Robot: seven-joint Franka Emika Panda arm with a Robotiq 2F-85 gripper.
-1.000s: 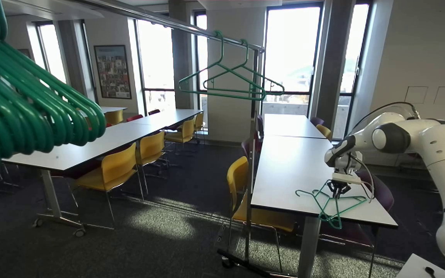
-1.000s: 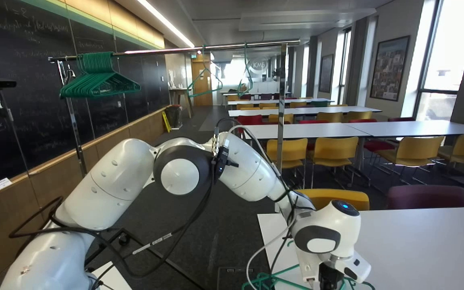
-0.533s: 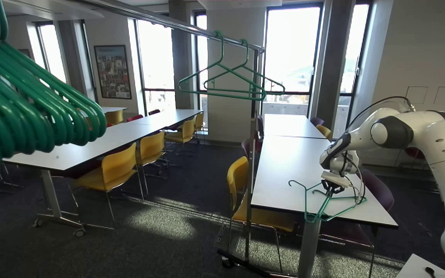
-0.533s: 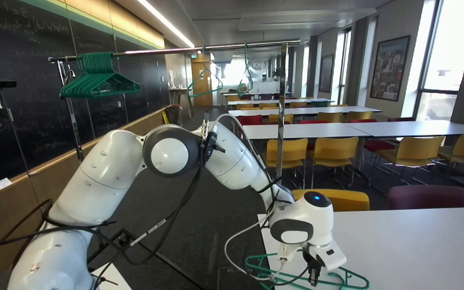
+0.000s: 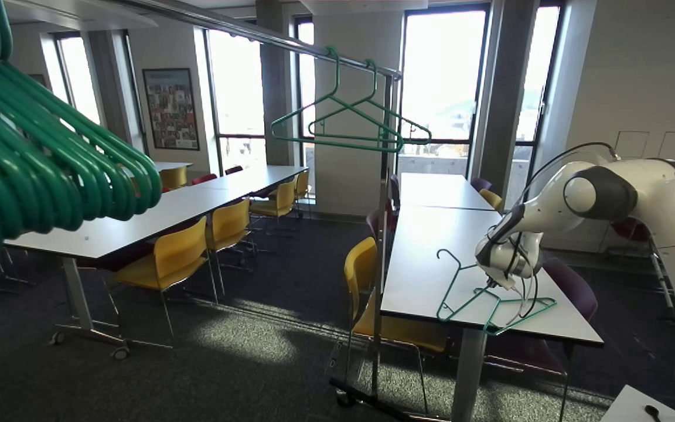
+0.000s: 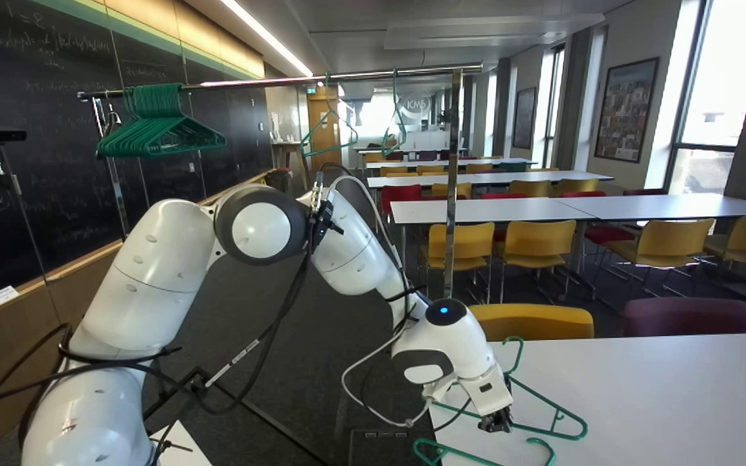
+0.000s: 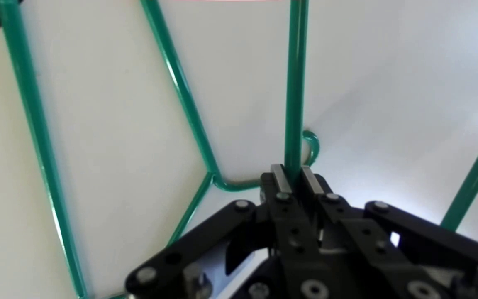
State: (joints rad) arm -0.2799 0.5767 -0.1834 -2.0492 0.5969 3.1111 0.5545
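Fingers (image 7: 281, 180) are clamped on a bar of a green hanger (image 7: 296, 91), over the bench (image 6: 658, 388); I cannot tell if it touches the top. Near it a second hanger (image 7: 181, 85) lies flat, one corner past the edge. Well apart, a bunch of hangers (image 6: 159, 126) hangs on a metal rail (image 6: 250, 82).

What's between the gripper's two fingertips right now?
A single bar of a green hanger runs between the fingertips, which are closed on it. The wrist view shows this.
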